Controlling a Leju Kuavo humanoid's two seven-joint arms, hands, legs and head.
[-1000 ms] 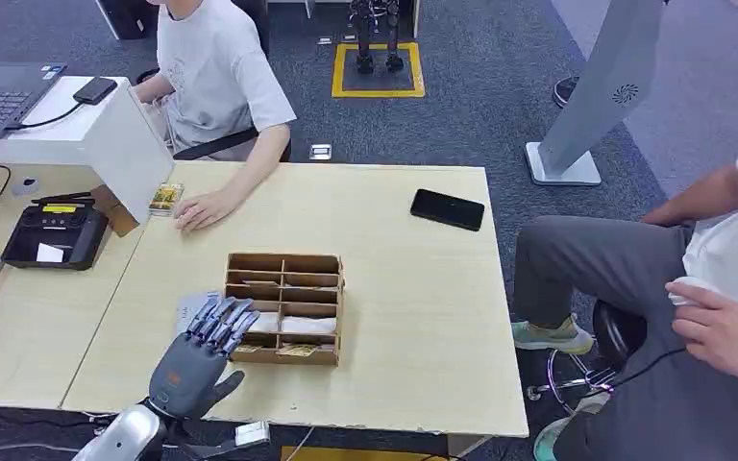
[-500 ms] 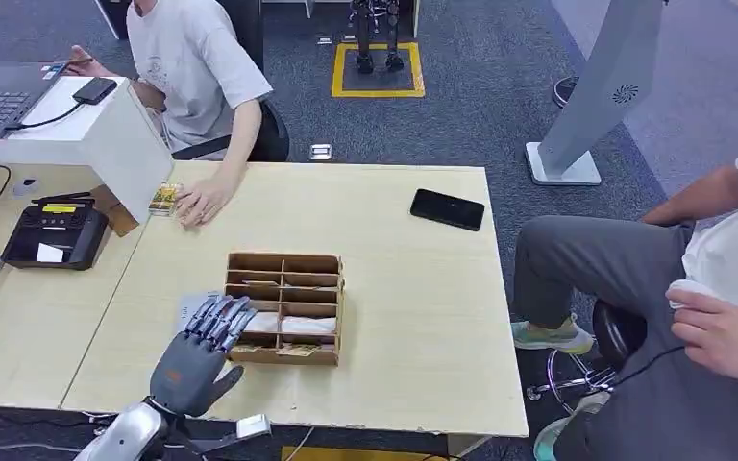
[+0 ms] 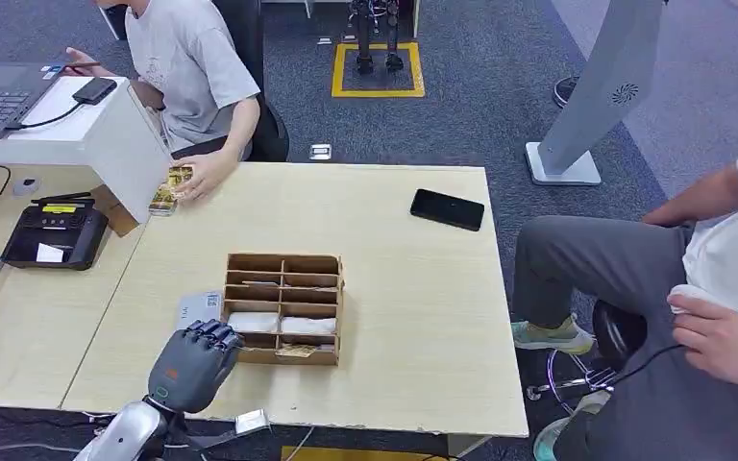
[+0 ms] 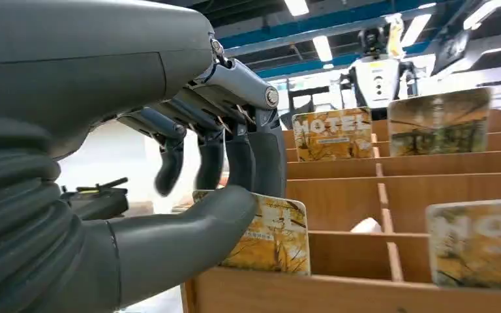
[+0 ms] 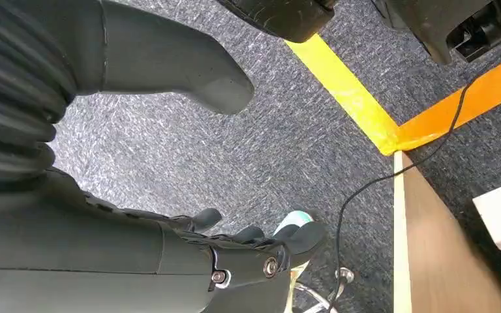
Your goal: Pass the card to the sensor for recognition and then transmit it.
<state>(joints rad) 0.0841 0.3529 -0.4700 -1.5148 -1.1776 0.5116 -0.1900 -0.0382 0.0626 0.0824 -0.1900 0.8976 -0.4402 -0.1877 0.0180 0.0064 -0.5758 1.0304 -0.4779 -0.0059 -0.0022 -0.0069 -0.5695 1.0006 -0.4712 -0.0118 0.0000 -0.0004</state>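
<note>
Sensor unit: the white box (image 3: 106, 134) stands at the far left of the table (image 3: 413, 288), well beyond the fingers; a person's hand (image 3: 202, 175) holds another card beside it.
Left hand: the left hand (image 3: 192, 360) sits at the near left corner of the wooden card box (image 3: 285, 308), its fingers (image 4: 254, 153) curled down over the front row.
Fingers: in the left wrist view the thumb lies against the near face of a card (image 4: 271, 235) and the darker fingers come down behind its top edge, so the card looks pinched between them while it stands in its slot.
Other cards: more cards stand in slots beyond and beside the fingers, none touched.
Step in hand: I judge this to be the grasp of the card, with the lift not yet made.
Next move: it calls for a straight pull up out of the slot without tipping the box, then a long carry leftwards to the sensor unit.
Views: the head view places hand, box and sensor unit but hides the card under the hand; the left wrist view shows the pinch itself.
Right hand: the right hand (image 5: 189, 261) hangs over the carpet, fingers held open, holding nothing.
</note>
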